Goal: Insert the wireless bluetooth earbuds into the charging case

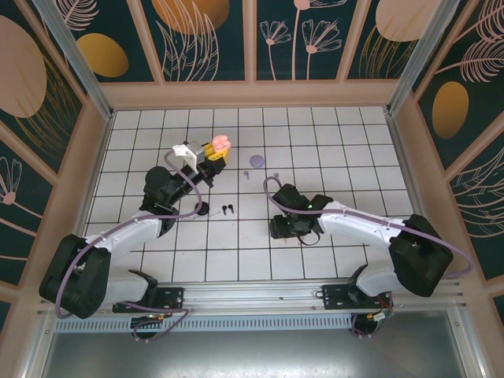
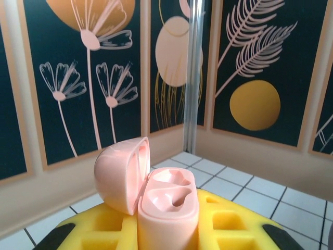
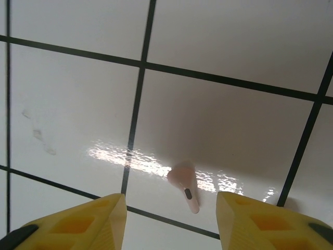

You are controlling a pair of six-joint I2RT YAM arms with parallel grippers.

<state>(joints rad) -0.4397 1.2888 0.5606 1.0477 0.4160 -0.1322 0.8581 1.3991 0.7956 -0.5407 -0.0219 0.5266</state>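
Here, above the white tiled table (image 1: 331, 142), the left gripper (image 2: 167, 229) was clamped on a pale pink plastic charging case (image 2: 166, 203) with its lid hinged open.
The case stood upright between the yellow fingers (image 2: 234, 229), its two moulded wells facing up. The right gripper (image 3: 171, 219) hung low over the tiles, jaws apart. A tiny pale pink stemmed earbud (image 3: 184, 185) lay flat on a tile just ahead of the gap between them. Near the left arm, two small black earbuds (image 1: 227, 209) lay beside a dark round disc (image 1: 202, 209).
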